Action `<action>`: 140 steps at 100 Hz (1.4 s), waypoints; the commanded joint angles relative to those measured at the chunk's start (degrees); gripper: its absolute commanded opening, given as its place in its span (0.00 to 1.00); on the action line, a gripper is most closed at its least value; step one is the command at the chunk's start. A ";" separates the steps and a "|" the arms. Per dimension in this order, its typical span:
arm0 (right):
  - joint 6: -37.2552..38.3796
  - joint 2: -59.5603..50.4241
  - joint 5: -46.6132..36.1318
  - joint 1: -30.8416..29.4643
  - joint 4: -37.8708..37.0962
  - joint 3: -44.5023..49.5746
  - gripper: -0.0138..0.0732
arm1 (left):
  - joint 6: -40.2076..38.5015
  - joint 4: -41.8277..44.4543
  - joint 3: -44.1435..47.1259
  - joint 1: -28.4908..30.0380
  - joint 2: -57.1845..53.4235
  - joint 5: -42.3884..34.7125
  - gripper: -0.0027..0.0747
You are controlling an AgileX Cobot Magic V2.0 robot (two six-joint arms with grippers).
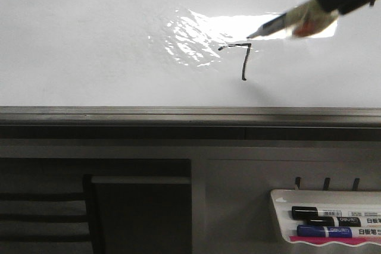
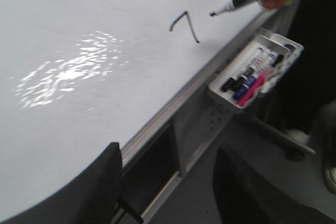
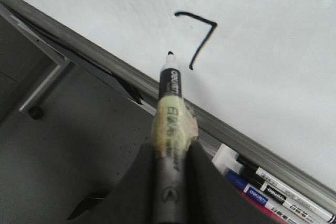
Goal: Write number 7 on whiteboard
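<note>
Front view: the 7 sits finished on the whiteboard, right of centre, just past the glare. Right claw is clenched on the marker, tip off the board near the top stroke. A dip now would smear it. Plenty of bare board to the left; rail and tray lie nearer. Left claw looks released, holding nothing.

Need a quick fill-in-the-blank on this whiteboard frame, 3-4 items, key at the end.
1. The digit drawn on the whiteboard is a ____.
2. The right gripper is shut on a ____ with its cap off.
3. The ink of the number 7 is ____.
4. The marker tray hangs ____ the board's grey edge rail in the front view.

Missing words: 7; marker; black; below
</note>
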 commanded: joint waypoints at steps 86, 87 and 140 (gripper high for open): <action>-42.42 -4.37 16.19 -0.35 3.85 -9.00 0.09 | 8.43 4.03 -26.47 -33.09 34.24 -8.95 0.51; -42.42 -4.37 16.19 -0.35 3.85 -9.00 0.09 | 8.43 4.03 -26.48 -33.09 34.38 -9.08 0.51; -42.42 -4.37 16.39 -0.35 4.67 -9.00 0.09 | 8.43 4.03 -26.84 -33.19 34.75 -10.31 0.21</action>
